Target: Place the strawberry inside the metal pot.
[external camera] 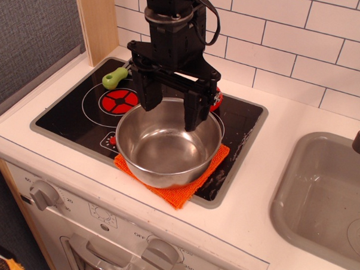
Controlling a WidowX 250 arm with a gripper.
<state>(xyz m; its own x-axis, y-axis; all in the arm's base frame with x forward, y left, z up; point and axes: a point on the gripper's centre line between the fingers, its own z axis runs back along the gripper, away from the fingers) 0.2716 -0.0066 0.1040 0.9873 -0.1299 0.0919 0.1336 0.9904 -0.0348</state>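
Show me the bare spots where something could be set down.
Free: the white counter between stove top and sink, and the front-left glass beside the metal pot. Crowded: behind the pot, where the open gripper, strawberry and spatula sit.

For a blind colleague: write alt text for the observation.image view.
A black robot claw hangs open over a steel pot on an orange cloth on a toy stove. A red strawberry peeks out behind the claw; a sink sits right.
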